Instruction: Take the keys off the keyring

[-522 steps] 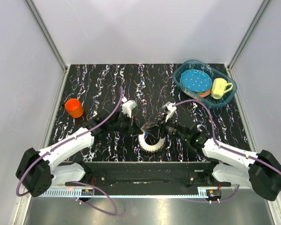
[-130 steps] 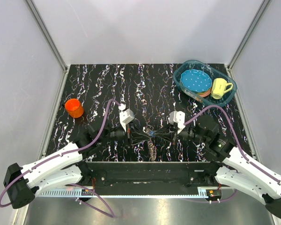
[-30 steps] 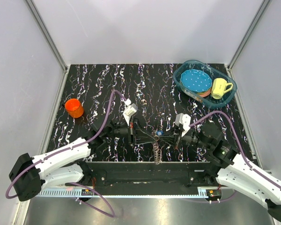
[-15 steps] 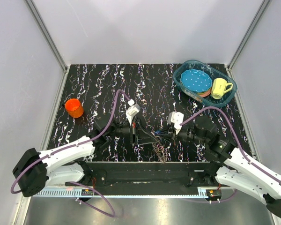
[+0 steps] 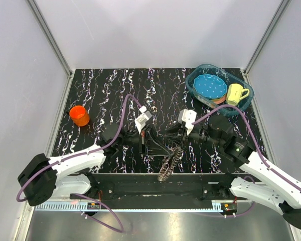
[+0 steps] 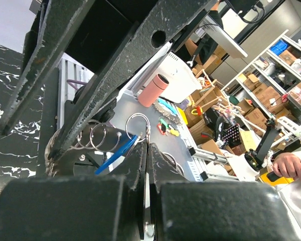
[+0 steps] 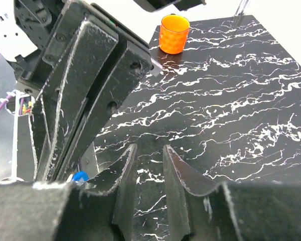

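The keys (image 5: 168, 163) hang as one bunched grey strand below the gap between the two grippers, over the near edge of the table (image 5: 115, 90). They are too tightly packed to count. One blue-headed piece (image 6: 115, 150) shows among them in the left wrist view, beside several small wire loops whose number I cannot fix. The keyring (image 5: 159, 144) is a single thin wire running out from the left gripper (image 5: 149, 138) toward the top of the strand. Much of its course is hard to trace against the dark marbled surface. The left gripper's two fingers (image 6: 135, 165) are pressed flat together, and the wire appears pinched at their tips. The right gripper (image 5: 176, 136) faces it from just beside the keys. Its two fingers (image 7: 125, 170) stand apart with only bare table showing in the gap, so it grips nothing. One orange cup (image 5: 80, 116) stands upright well to the left, apart from both arms. At the far right corner sits one blue oval basin (image 5: 241, 108). It holds one blue dotted plate (image 5: 209, 86) and one yellow mug (image 5: 235, 94), side by side, with the mug to the right of the plate.
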{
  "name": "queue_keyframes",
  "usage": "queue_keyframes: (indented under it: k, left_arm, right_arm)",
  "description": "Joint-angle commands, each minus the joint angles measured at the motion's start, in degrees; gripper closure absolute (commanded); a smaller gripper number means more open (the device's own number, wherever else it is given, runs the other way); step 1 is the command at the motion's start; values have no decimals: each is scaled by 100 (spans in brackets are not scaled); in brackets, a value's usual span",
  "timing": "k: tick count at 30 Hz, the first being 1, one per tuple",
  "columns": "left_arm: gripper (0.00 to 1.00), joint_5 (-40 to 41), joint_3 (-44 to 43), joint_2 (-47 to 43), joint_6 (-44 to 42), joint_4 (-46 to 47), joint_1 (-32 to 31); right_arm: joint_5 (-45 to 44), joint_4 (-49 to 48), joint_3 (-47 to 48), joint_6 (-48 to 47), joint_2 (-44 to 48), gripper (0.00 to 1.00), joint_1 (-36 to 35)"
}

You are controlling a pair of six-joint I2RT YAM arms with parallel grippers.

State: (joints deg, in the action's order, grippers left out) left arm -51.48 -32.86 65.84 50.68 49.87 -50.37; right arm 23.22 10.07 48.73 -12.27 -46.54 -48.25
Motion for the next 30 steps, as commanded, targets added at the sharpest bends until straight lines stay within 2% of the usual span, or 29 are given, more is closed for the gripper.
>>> queue_keyframes:
  k: [1, 6, 9, 13, 16, 24, 30]
  left_arm:
    - [100, -73, 8, 191, 521, 1455, 1]
    - [100, 147, 113, 402, 891, 2297, 36]
    - [100, 139, 96, 631, 1216, 2798, 80]
    - [100, 217, 131, 789, 1559, 3327, 185]
    - [100, 384, 175, 772, 1490, 3416, 220]
    - [100, 482, 87, 790, 1454, 3512, 379]
    - [100, 499, 17, 807, 1445, 3460, 431]
  right_arm:
    - [-2, 118, 409, 392, -100, 67, 35]
    - [-177, 276, 602, 708, -65, 63, 26]
    - [-853, 592, 900, 1094, 5, 62, 26]
    - [-1749, 1084, 1261, 2033, 128, 58, 35]
    - [-2022, 1400, 1394, 2779, 277, 57, 35]
    - [-1506, 1841, 1359, 3775, 716, 54, 35]
    - [-908, 1806, 1244, 4198, 603, 54, 35]
